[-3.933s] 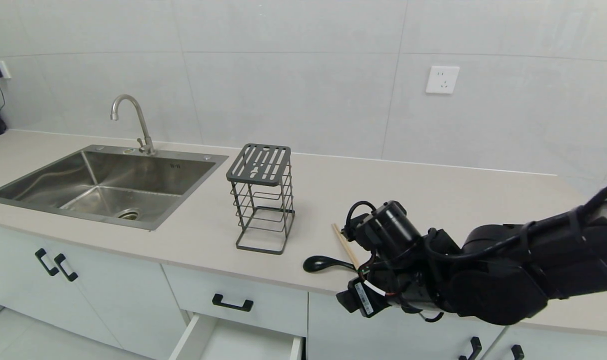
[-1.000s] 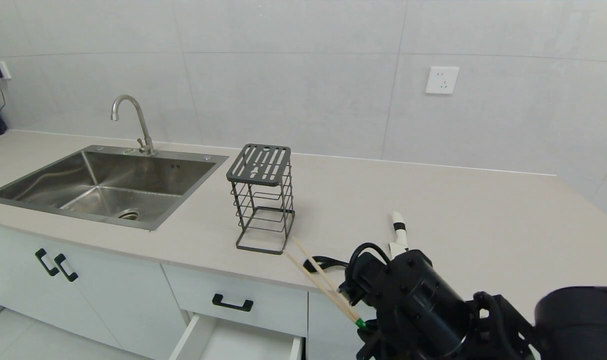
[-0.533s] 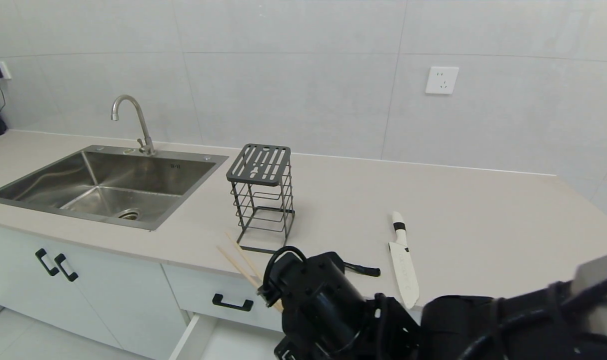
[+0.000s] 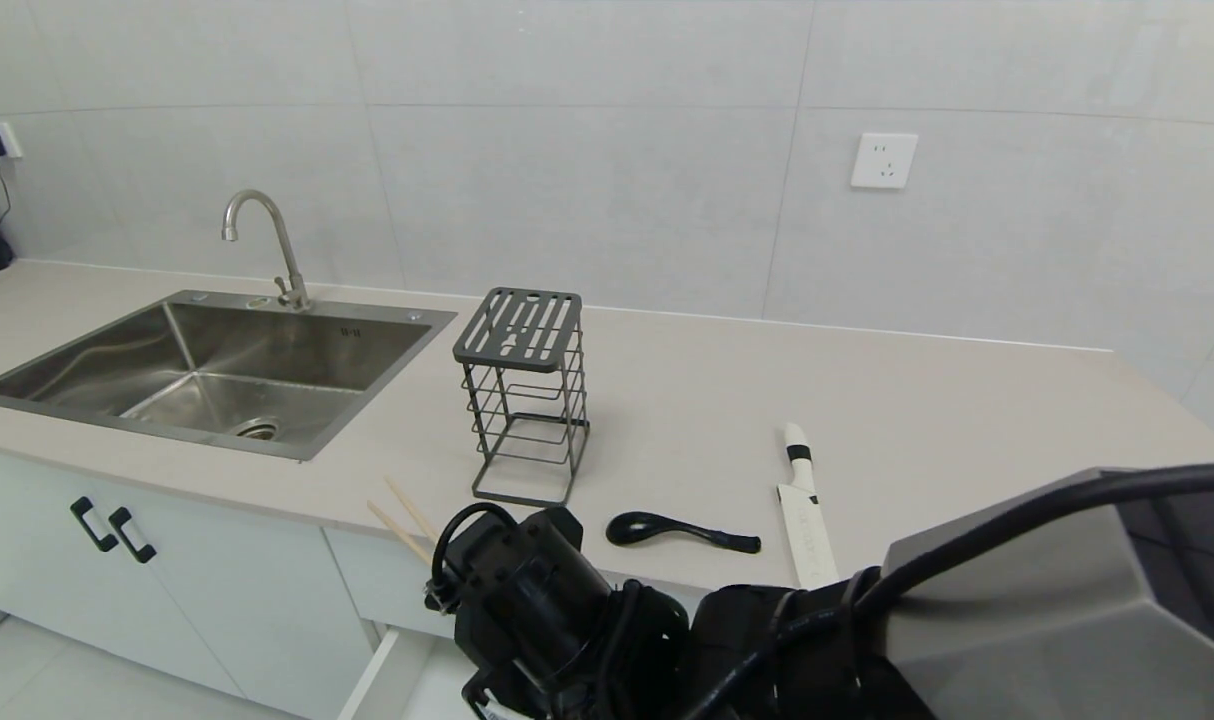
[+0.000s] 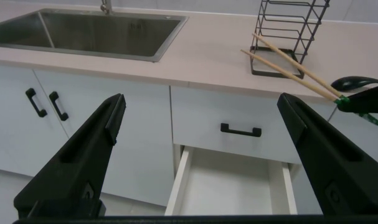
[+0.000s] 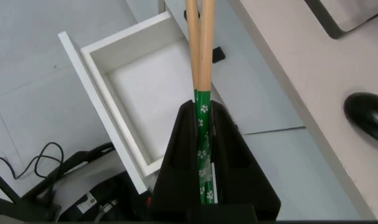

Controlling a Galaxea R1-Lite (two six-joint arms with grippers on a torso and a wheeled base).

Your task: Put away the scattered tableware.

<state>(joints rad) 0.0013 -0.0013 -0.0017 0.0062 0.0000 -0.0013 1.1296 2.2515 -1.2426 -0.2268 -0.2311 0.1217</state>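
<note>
right gripper (image 6: 201, 115) clamped on the green ends of the chopsticks (image 6: 198, 50), both sticks pinched side by side between the fingers. in the head view the chopsticks (image 4: 399, 512) poke out at 10 o'clock from the wrist, off the surface, tips over the front edge of the counter (image 4: 867, 420), at 7 o'clock from the rack (image 4: 522, 395). in the right wrist view the open drawer (image 6: 96, 93) lies under the sticks. left gripper (image 5: 201, 102) is low in front of the cabinets, fingers wide apart, holding nothing, the drawer (image 5: 229, 186) ahead of it. spoon (image 4: 682, 532) lies flat near the counter's front edge, at 5 o'clock from the rack. knife (image 4: 802, 510) lies flat just at 3 o'clock of the spoon, not touching it. sink (image 4: 197, 365) is at 9 o'clock from the rack, well apart.
</note>
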